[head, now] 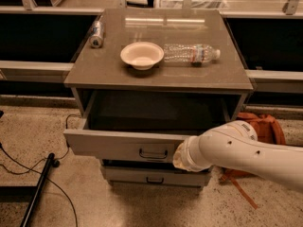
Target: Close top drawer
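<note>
The top drawer of the grey cabinet stands pulled out, its tall front panel facing me and its inside dark. A small dark bail handle sits at the panel's centre. My white arm reaches in from the right. My gripper is at the arm's end, against the drawer front just right of the handle, mostly hidden by the wrist.
On the cabinet top lie a white bowl, a clear water bottle on its side and a can. A lower drawer is shut. An orange backpack lies on the floor at the right, cables and a black pole at the left.
</note>
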Controlling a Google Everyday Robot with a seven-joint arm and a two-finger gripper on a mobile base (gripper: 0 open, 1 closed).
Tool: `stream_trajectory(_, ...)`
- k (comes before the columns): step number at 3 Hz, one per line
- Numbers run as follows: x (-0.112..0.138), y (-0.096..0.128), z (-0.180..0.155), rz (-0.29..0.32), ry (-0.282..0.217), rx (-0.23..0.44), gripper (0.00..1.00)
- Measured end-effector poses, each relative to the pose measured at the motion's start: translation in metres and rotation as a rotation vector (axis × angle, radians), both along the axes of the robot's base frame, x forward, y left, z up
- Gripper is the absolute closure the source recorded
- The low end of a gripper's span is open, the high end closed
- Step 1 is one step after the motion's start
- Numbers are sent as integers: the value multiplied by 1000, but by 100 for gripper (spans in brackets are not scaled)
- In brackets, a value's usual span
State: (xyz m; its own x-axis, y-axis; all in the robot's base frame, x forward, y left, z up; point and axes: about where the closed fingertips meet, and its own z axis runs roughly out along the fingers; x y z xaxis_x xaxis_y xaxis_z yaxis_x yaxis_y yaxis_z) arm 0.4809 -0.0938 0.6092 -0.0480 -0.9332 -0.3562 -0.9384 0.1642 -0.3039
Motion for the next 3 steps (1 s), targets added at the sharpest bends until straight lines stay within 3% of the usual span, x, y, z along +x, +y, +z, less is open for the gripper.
stream_trajectory(1, 0, 0, 0, 0, 0, 0, 100)
stream_trajectory(2, 6, 1, -2, 20, 27, 10, 82)
stream_trajectory(3, 22, -2, 0, 18, 12, 12, 59)
